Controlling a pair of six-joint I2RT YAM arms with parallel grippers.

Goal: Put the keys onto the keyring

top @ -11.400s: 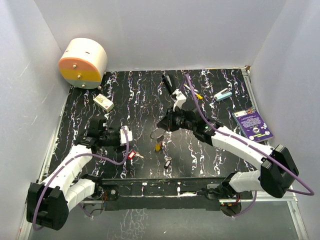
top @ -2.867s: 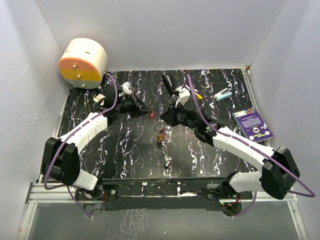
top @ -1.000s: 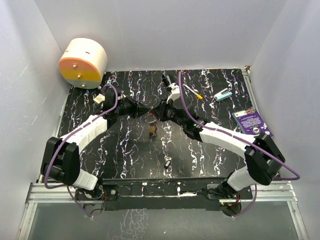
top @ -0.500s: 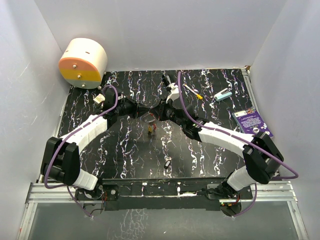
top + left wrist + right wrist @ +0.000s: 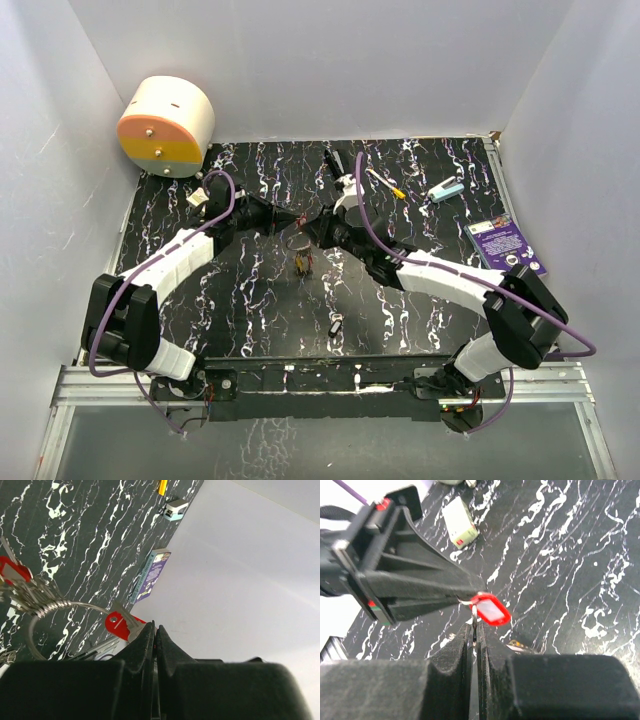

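The keyring point(image 5: 296, 240), keys point(image 5: 300, 263) dangling from it, hangs above the table point(image 5: 240, 300), pinched by the right end effector point(image 5: 313, 226). The left end effector point(image 5: 297, 218), clenched on a red key point(image 5: 120, 622), has closed in tip-to-tip, so threading looks imminent.

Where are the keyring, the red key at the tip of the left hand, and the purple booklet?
keyring point(image 5: 75, 603), left wrist view, on the top of its wire arc.
red key point(image 5: 118, 622), left wrist view, on its red head.
booklet point(image 5: 507, 248), top view, on the middle of its cover.
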